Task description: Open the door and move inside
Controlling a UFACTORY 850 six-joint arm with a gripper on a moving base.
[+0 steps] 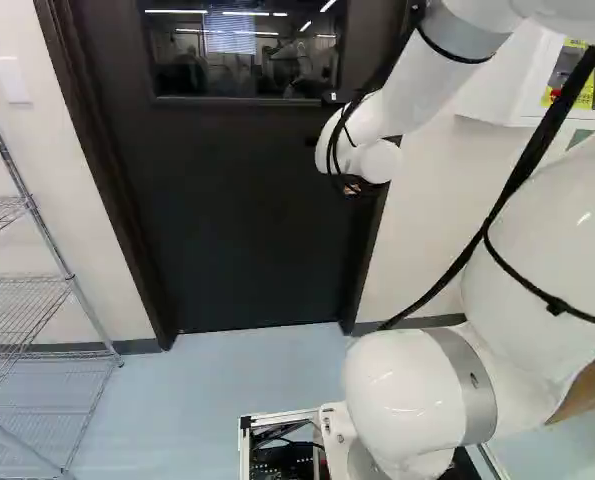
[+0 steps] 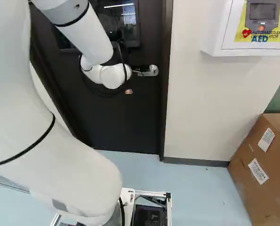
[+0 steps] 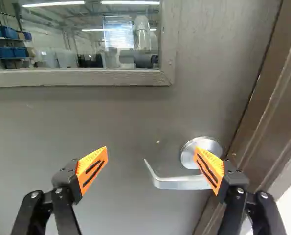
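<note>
Shows cream wall [image 2: 201, 108] above pale blue floor [image 2: 201, 190], wire shelving [image 1: 70, 276] at left base view's far left, cardboard box [image 2: 245, 181] at right base view's lower right.

Orange pads [image 3: 92, 169] with black stripes

left: wire shelving rack [image 1: 69, 275], near | far left: pale wall plate [image 1: 12, 80] | far right: white wall cabinet [image 2: 214, 42], yellow panel inside | right: cardboard box [image 2: 241, 188], two white labels, on pale blue floor [image 2: 196, 193]
</note>
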